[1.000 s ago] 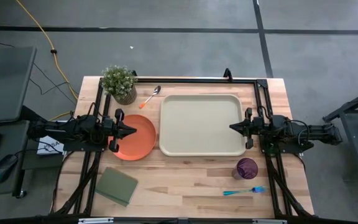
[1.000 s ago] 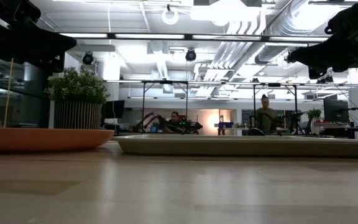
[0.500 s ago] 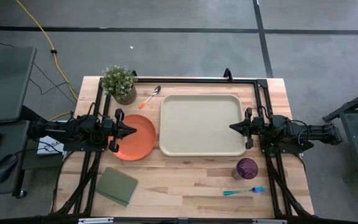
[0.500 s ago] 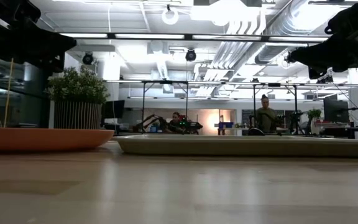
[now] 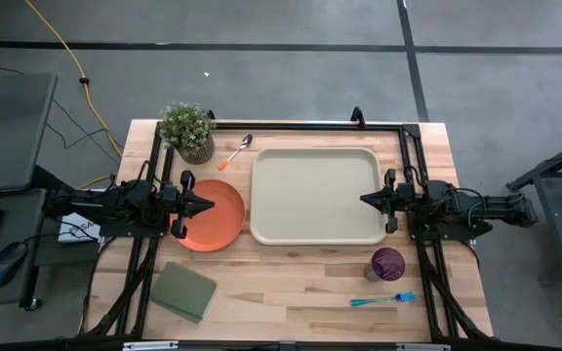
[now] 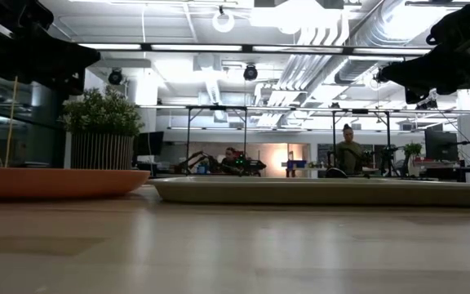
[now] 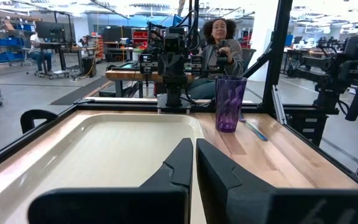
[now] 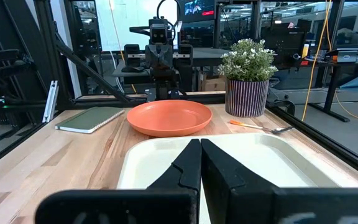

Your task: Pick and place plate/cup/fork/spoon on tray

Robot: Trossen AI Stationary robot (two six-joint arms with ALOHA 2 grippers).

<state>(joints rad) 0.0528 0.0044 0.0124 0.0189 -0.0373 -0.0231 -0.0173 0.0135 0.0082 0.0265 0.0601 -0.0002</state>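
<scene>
The orange-red plate (image 5: pixel 211 215) lies flat on the table left of the beige tray (image 5: pixel 317 195). The purple cup (image 5: pixel 387 264) stands upright near the front right, with the blue fork (image 5: pixel 382 299) lying in front of it. The orange-handled spoon (image 5: pixel 235 152) lies behind the plate. My left gripper (image 5: pixel 212 205) hovers shut above the plate's left part. My right gripper (image 5: pixel 363 200) hovers shut over the tray's right edge. Both are empty.
A potted plant (image 5: pixel 187 130) stands at the far left corner. A green pad (image 5: pixel 183 290) lies at the near left. A black frame (image 5: pixel 291 125) runs along the table's far and side edges. Bare wood lies in front of the tray. People sit beyond the table.
</scene>
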